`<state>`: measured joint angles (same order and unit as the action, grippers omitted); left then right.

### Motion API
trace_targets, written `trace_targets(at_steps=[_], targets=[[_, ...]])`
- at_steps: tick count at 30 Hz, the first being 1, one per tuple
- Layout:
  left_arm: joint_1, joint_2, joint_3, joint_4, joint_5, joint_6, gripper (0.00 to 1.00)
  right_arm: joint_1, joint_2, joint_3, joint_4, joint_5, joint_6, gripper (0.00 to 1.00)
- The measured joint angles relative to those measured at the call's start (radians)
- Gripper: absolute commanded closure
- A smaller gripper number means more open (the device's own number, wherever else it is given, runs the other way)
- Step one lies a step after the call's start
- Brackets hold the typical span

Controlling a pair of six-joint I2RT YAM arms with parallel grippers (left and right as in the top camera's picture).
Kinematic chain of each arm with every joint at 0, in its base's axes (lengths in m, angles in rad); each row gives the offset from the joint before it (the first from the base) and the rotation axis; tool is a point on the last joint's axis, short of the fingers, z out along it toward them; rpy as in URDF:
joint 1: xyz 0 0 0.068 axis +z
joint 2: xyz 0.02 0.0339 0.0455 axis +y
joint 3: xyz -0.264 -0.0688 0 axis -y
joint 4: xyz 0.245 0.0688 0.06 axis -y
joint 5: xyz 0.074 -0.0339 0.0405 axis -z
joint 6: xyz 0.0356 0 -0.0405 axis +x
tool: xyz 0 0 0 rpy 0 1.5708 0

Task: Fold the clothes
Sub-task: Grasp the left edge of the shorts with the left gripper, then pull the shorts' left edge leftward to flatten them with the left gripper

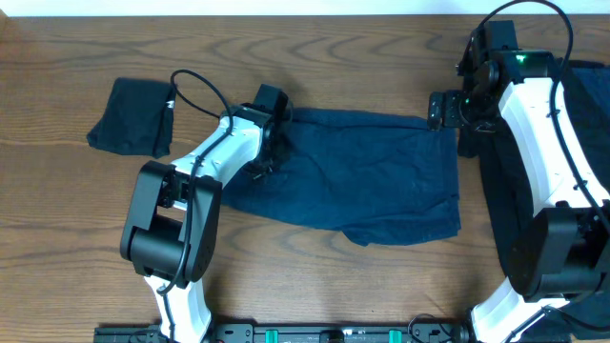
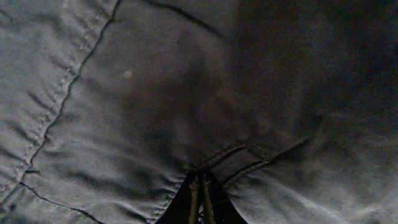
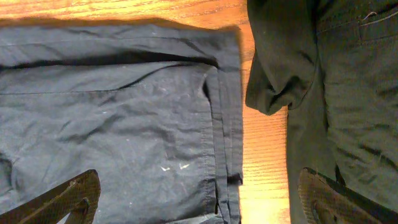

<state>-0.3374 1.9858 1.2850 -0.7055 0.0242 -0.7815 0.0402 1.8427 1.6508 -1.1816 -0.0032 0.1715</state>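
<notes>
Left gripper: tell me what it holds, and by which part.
The left gripper is shut on the navy garment, pinching a fold near its left end, where the fabric puckers. The right gripper is open, holding nothing.

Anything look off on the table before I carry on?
Nothing damaged or spilled. The navy garment lies rumpled, its near edge bunched around the middle, and the cloth puckers where the left gripper pinches it.

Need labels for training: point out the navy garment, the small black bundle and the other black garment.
navy garment point(image 1: 381, 176), overhead view, middle of the spread cloth.
small black bundle point(image 1: 133, 119), overhead view, its centre.
other black garment point(image 3: 348, 124), right wrist view, its flat part.
</notes>
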Motion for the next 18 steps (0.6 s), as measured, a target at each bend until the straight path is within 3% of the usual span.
trace_targets(at_steps=[18], targets=[[0.004, -0.032, -0.005, -0.063, -0.002, 0.092, 0.94, 0.000, 0.000, 0.000, 0.000, 0.000, 0.000, 0.01]])
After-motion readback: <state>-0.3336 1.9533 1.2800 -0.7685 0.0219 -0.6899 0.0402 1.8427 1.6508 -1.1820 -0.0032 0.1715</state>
